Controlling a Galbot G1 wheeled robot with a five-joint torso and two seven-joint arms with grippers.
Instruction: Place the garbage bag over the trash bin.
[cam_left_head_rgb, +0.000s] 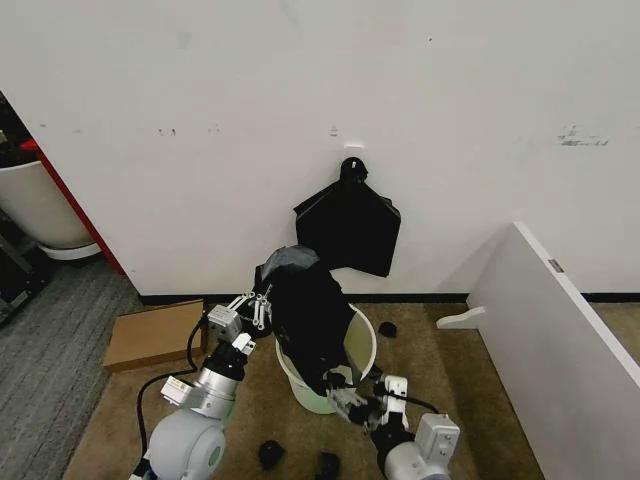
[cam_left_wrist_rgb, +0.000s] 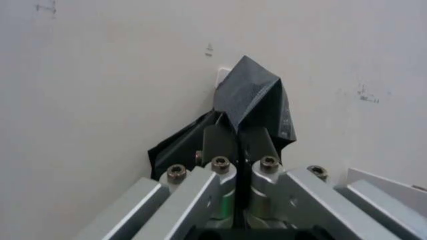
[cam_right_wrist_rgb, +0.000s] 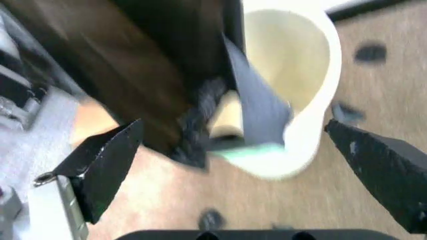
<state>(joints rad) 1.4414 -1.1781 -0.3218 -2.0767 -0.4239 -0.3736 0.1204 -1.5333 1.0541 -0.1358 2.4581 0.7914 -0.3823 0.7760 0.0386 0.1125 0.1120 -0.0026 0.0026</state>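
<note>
A: How many of each?
B: One garbage bag (cam_left_head_rgb: 310, 315), hanging above one trash bin (cam_left_head_rgb: 362, 352) on the floor.
A: Grippers?
B: Left gripper (cam_left_wrist_rgb: 239, 137) clenched on the bag's top edge. Right gripper (cam_right_wrist_rgb: 233, 150) spread wide, beside the bin's near rim, grasping nothing.

1. The garbage bag (cam_left_head_rgb: 312, 322) covers the far-left part and middle of the trash bin (cam_left_head_rgb: 361, 340), hiding that stretch of rim and wall.
2. In the right wrist view the bag and bin are smeared by blur, but their edges can still be traced.
3. The right gripper (cam_left_head_rgb: 352, 400) sits against black film; whether it touches cannot be told.
</note>
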